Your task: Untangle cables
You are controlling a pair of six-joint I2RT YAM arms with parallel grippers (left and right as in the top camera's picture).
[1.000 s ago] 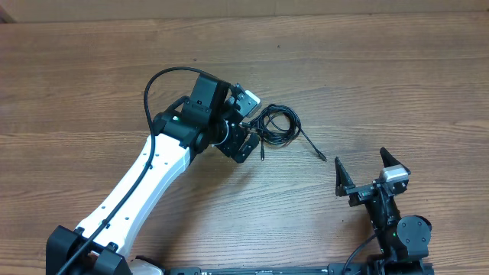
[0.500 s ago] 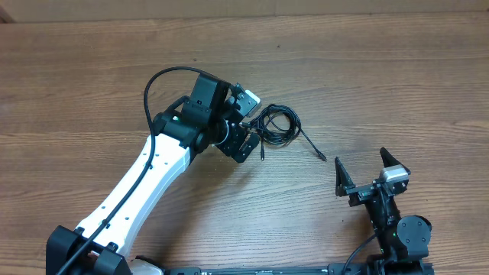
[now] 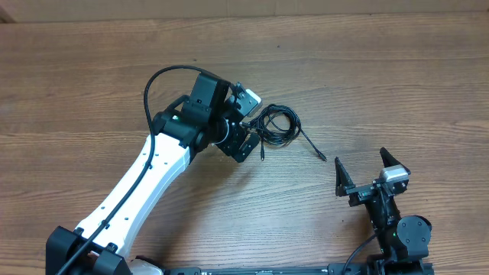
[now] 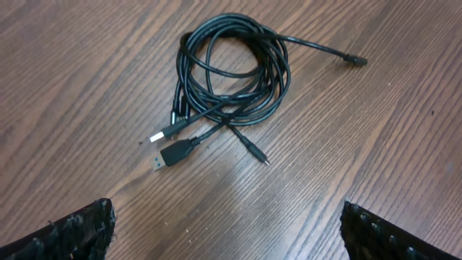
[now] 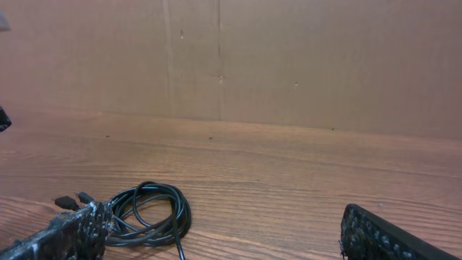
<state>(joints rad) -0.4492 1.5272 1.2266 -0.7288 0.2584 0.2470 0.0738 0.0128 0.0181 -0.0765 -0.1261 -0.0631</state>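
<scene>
The cables [image 4: 280, 72] are thin black cords wound together into one loose coil lying flat on the wooden table [image 3: 382, 69]. Four ends leave the coil:
- a silver-tipped USB plug [image 4: 160, 135]
- a black plug [image 4: 170, 155] just beside it
- a slim pin-like tip [image 4: 258, 155]
- a longer tail ending in a small black connector [image 4: 354, 60]

The coil lies directly ahead of the left gripper [image 3: 248, 126], whose jaws are spread wide and hold nothing. The right gripper [image 3: 365, 172] is well apart from the coil, also spread wide and empty.

The number of separate cords in the coil cannot be determined. In the overhead view the left gripper overlaps the coil's near edge. In the right wrist view a finger pad [image 5: 72, 231] hides part of the coil.
</scene>
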